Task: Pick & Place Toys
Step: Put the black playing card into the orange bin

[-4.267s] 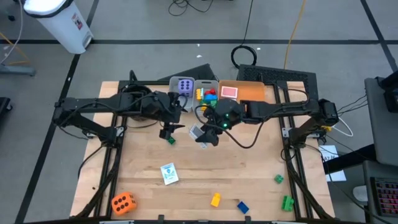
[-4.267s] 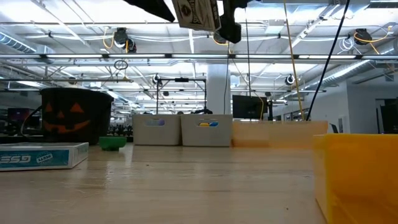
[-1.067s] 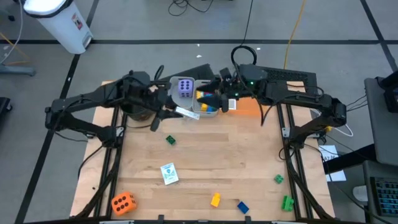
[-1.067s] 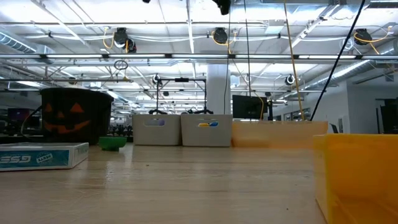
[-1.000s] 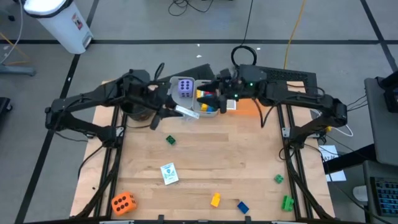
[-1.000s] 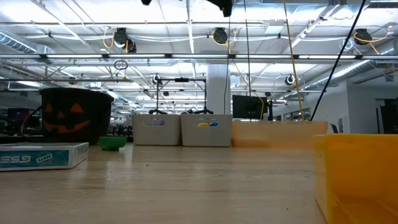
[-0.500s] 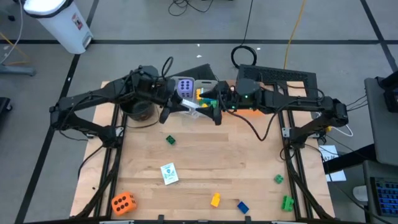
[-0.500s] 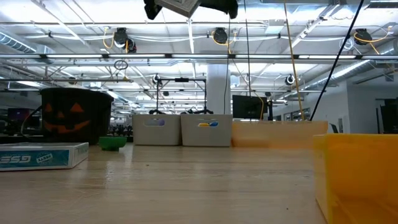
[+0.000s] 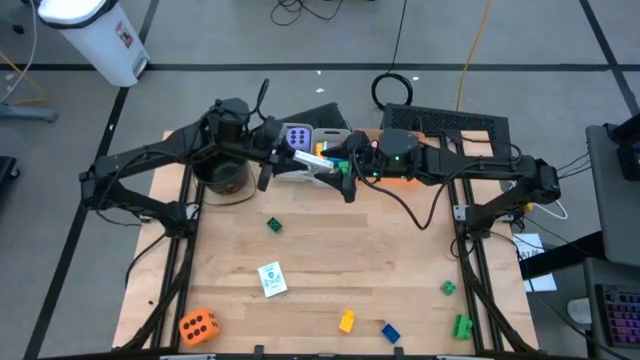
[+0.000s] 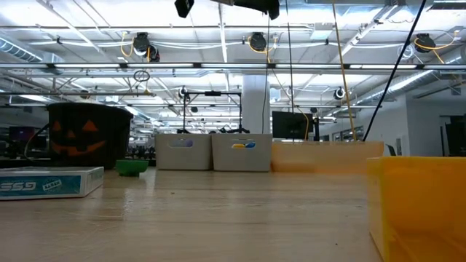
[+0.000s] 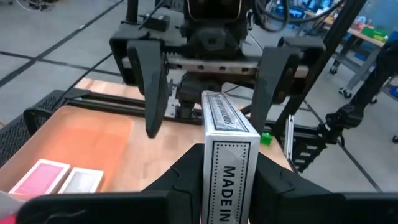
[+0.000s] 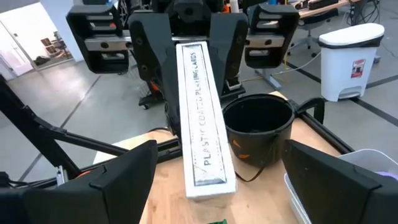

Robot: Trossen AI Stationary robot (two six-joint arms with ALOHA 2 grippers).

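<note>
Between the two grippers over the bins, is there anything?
Yes: a card box, held by the left gripper, pointing at the right gripper's open jaws. Both wrist views show it.

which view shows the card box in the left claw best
The right wrist view: the card box faces it lengthwise, lettering readable. The left wrist view shows it end-on, the high view only a pale sliver, the low view nothing.

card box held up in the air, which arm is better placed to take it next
Right, probably. The left gripper is shut on the card box, end pointing at the right gripper. That one faces it with fingers open either side, above the grey bins.
</note>
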